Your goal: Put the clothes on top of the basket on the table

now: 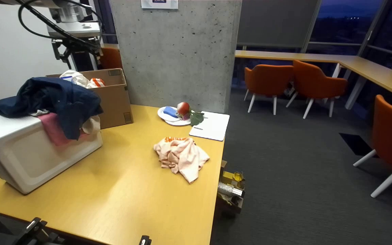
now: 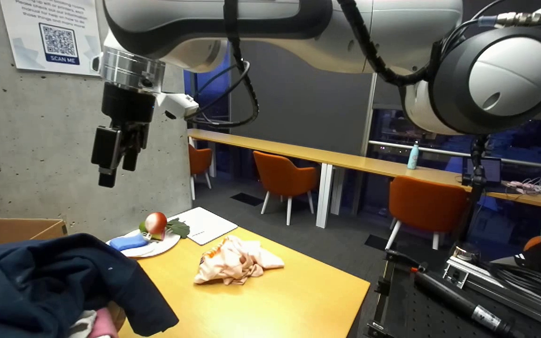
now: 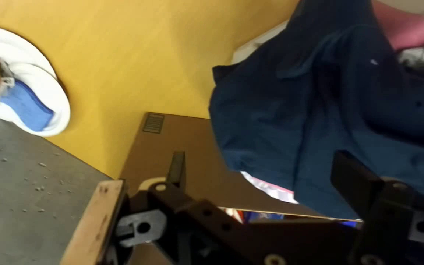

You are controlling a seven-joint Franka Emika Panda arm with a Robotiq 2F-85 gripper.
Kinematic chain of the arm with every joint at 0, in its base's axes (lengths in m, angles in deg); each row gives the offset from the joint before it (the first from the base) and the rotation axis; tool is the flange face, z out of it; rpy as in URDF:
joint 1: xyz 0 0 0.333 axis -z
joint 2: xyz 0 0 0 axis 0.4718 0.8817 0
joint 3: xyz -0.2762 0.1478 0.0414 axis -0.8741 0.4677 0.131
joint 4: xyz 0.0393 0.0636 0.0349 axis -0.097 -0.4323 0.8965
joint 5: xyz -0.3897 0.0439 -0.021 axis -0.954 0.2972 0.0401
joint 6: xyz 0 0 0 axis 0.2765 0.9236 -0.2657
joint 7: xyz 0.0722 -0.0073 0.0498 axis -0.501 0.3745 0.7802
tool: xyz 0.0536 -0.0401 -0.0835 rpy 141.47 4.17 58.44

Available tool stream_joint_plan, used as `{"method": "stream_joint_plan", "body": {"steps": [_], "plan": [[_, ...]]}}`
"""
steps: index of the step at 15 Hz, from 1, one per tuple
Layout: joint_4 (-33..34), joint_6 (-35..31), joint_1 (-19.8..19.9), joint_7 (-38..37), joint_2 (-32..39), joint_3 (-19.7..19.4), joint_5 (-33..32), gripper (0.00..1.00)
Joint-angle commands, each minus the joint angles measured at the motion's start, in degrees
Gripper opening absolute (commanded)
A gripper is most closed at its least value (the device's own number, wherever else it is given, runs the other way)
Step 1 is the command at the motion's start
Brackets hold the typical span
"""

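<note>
Gripper [image 3: 262, 162] jaws wide apart, unladen, above brown cardboard box [image 1: 116, 109]. Navy garment [image 1: 56, 97] and pink garment [image 1: 52, 126] top the basket [image 1: 46, 160], overhanging its edge. Open table [image 1: 124, 183] stretches between basket and cream garment [image 1: 181, 156], which lies near a side edge.

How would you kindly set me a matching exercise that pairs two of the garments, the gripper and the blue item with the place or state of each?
Column one:
1. Blue item
2. Navy garment
3. Gripper
4. Cream garment with orange print

Column two:
A. Crumpled directly on the table
B. In the air, jaws apart, holding nothing
C. Lying on a white plate
D. Draped over the top of the basket and hanging down its side

Right pairs: 1-C, 2-D, 3-B, 4-A.
</note>
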State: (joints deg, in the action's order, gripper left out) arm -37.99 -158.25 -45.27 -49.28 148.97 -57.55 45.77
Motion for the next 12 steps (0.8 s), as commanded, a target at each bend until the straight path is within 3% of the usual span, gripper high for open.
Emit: {"method": "stream_joint_plan", "body": {"steps": [1,8,12], "plan": [[0.91,1.98,-1.55,8.5,0.86,2.8,1.68,1.0],[1.68,9.94,-3.62,19.0,3.81,4.95,2.98,1.0],[2.04,8.57,-4.66,19.81,5.89,3.3,1.48,1.0]]}}
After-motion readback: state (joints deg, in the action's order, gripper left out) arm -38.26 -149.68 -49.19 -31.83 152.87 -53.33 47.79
